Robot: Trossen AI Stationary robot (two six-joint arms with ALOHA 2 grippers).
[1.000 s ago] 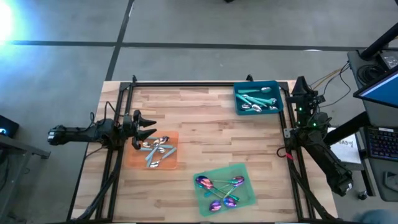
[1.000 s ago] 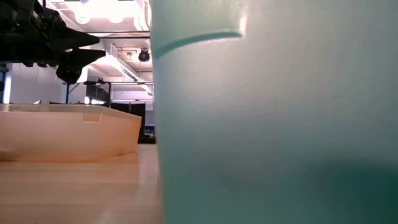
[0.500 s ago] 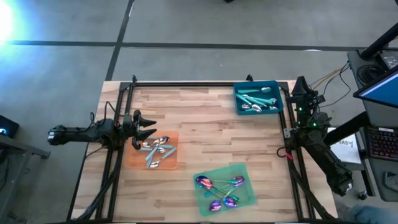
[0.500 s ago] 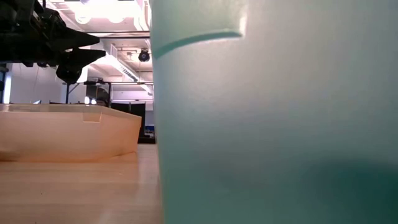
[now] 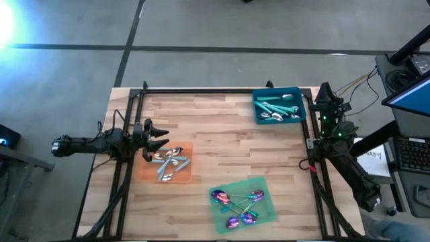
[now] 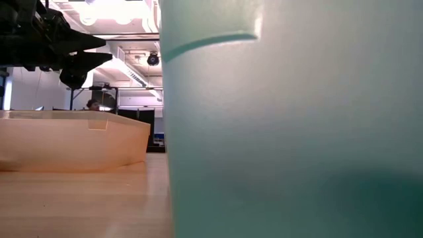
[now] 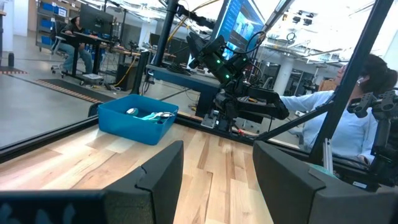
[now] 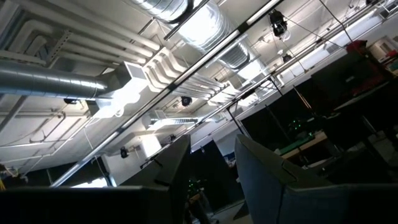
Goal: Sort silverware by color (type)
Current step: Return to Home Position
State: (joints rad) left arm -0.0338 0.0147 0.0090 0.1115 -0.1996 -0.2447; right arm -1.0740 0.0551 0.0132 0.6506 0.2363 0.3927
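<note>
Several silver-headed spoons lie in a heap in the orange bin, which also shows low at the left. Purple-headed spoons lie in the green bin. More spoons with teal handles lie in the teal bin at the far right. My left gripper hovers open at the orange bin's left far corner, above the silver spoons, holding nothing; its fingers point level toward the teal bin. My right gripper is mostly shut, parked at the table's right edge and pointing up at the ceiling.
A black frame rail runs round the table. Bare wood lies between the bins. The green bin's side fills most of the low view. A person in a pale shirt sits beyond the right side.
</note>
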